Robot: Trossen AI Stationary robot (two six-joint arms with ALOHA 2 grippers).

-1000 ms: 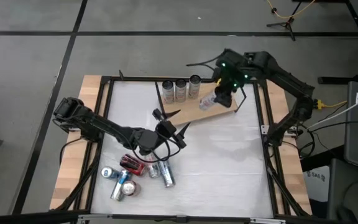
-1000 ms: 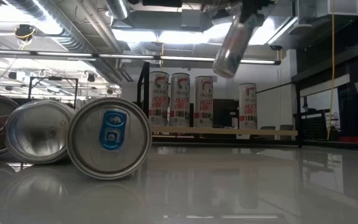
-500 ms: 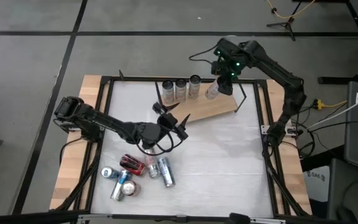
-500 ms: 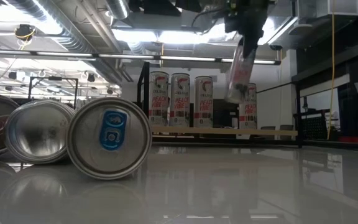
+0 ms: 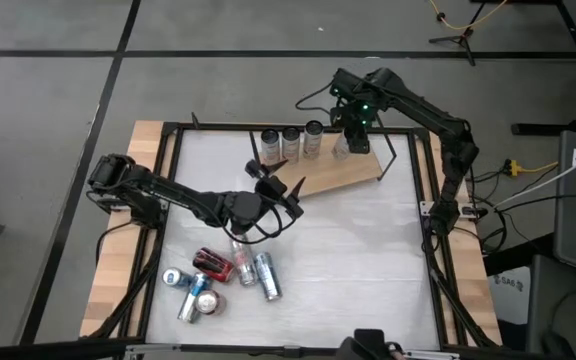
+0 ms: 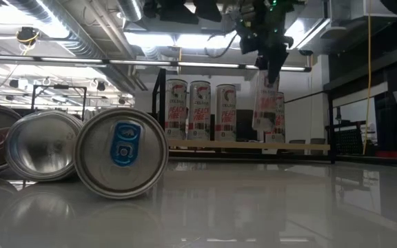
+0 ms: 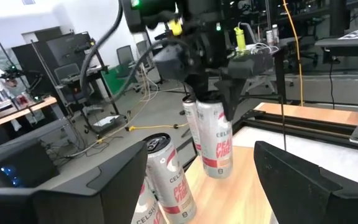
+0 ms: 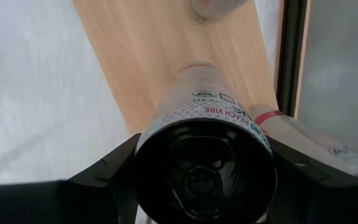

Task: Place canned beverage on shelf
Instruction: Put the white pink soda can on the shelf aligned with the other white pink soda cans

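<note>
The shelf (image 5: 353, 172), a light-brown board, lies slanted at the table's far right. Three canned beverages (image 5: 291, 143) stand upright in a row on its far edge. My right gripper (image 5: 352, 124) hangs over the board's right half, shut on another white can (image 6: 267, 110) with red lettering, which also shows in the left wrist view (image 7: 219, 140). My left gripper (image 5: 279, 190) hovers level over the table's middle, pointing at the shelf, open with nothing between its fingers (image 7: 104, 186). My right gripper pinches the can's top end (image 8: 204, 127) between its two fingers, one on each side. The fingers (image 6: 269, 65) come from above and point down. The can hangs below them nearly upright, its bottom (image 6: 263, 129) a little above the board.
Several cans lie on their sides on the white tabletop at the near left (image 5: 213, 275), large in the low view (image 6: 119, 151). A black frame (image 5: 430, 200) runs round the table. Another can (image 6: 280, 117) stands just behind the held one.
My right gripper has gone down and toward the table's far edge with the can. The can has swung from a strong tilt to nearly upright and hangs much lower, close over the board. My left gripper has drifted a little toward the shelf.
</note>
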